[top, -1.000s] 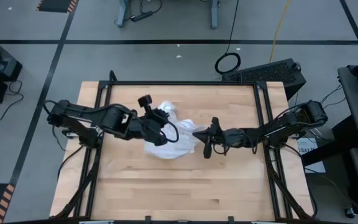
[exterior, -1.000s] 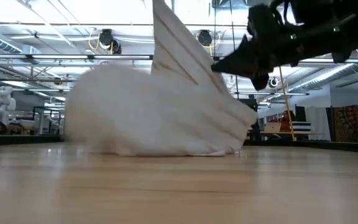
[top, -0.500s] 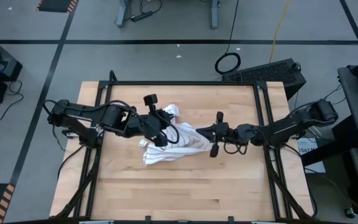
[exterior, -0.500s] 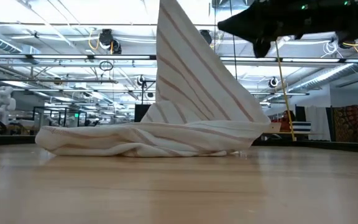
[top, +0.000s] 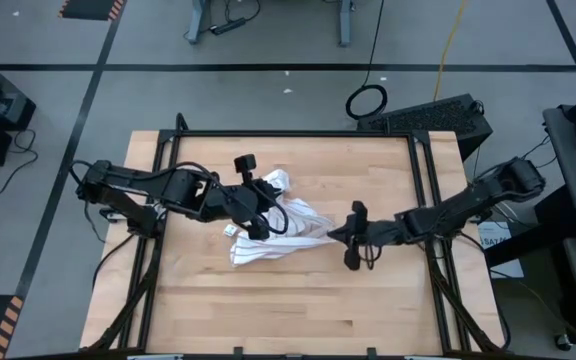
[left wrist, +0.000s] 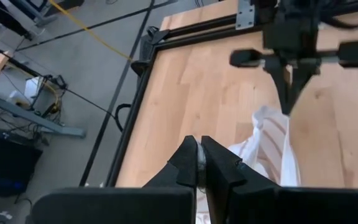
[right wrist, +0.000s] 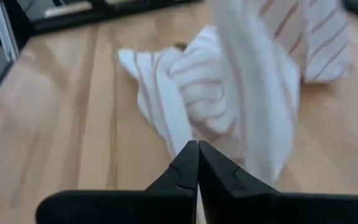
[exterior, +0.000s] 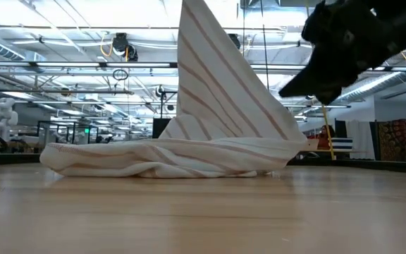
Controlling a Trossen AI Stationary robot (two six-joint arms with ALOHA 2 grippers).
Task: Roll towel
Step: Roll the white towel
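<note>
The white towel (top: 283, 235) with thin dark stripes lies in a low heap at the table's middle. One part of it rises as a steep striped sheet (exterior: 210, 85) out of the top of the low view. My left gripper (top: 268, 192) is shut above the heap, at that raised part. My right gripper (top: 332, 236) is shut and hovers off the table at the towel's right end (exterior: 294, 144). It slants down toward the cloth (right wrist: 229, 93). My left gripper pinches an upper part of the towel (left wrist: 244, 158) between its two shut fingers; the fingers themselves hide the exact spot. That part is lifted clear and hangs below them as a sloping sheet, and the rest lies on the table. My right gripper is close to the towel's right end; I cannot tell whether it touches the cloth.
A black metal frame (top: 423, 200) runs along the table's edges. Bare wood (top: 288, 310) stretches from the towel to the near edge. Both arms reach in over the table's middle from left and right.
The towel's lower part dropped from a bulging heap and spread flat on the table, while the raised part stayed up in my left gripper. My right gripper, still shut, rose, then sank and shifted toward the near edge beside the towel's right end.
</note>
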